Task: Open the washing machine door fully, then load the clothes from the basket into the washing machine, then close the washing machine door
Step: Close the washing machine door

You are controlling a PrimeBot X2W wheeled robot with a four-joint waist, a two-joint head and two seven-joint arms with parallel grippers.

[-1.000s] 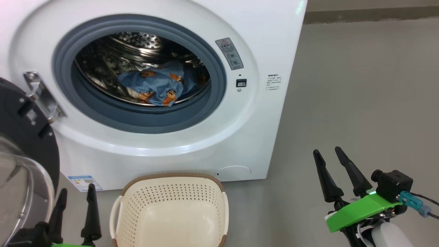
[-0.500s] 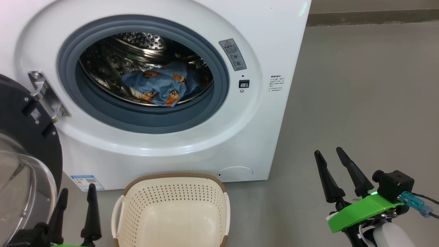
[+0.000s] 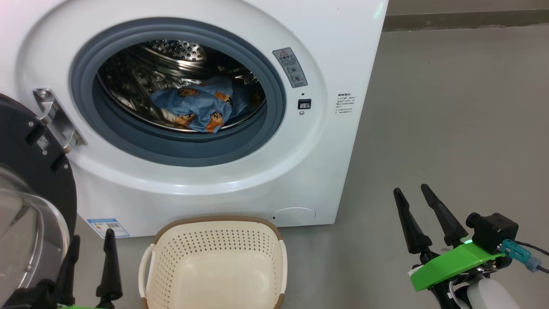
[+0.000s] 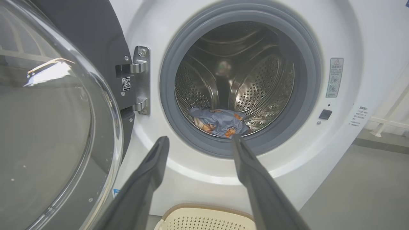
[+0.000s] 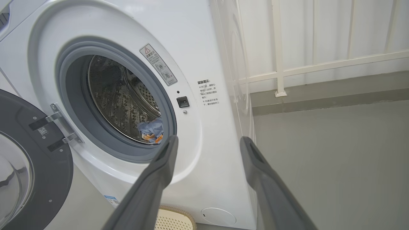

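From the head view, the washing machine (image 3: 343,51) stands with its round opening uncovered. The washing machine door (image 3: 30,150) is swung out to the left of that opening on its steel hinge (image 3: 53,116). The clothes (image 3: 197,107) lie low in the machine's drum, just behind the grey seal. The basket (image 3: 216,220) sits on the grey floor (image 3: 450,128), close against the machine's front and below the opening. The left gripper (image 3: 93,236) hovers at the machine's lower left, fingers apart and holding nothing. It is just beside the door's glass bowl, perhaps short of touching it, though that corner is too crowded to be sure. The right gripper (image 3: 410,189) hangs off the machine's right side, fingers spread, holding nothing. In the left wrist view the parted fingers point at the opening, with the bundle between their tips. In the right wrist view the spread fingers frame the machine's front right edge, and a white railing (image 5: 319,65) stands behind the machine.
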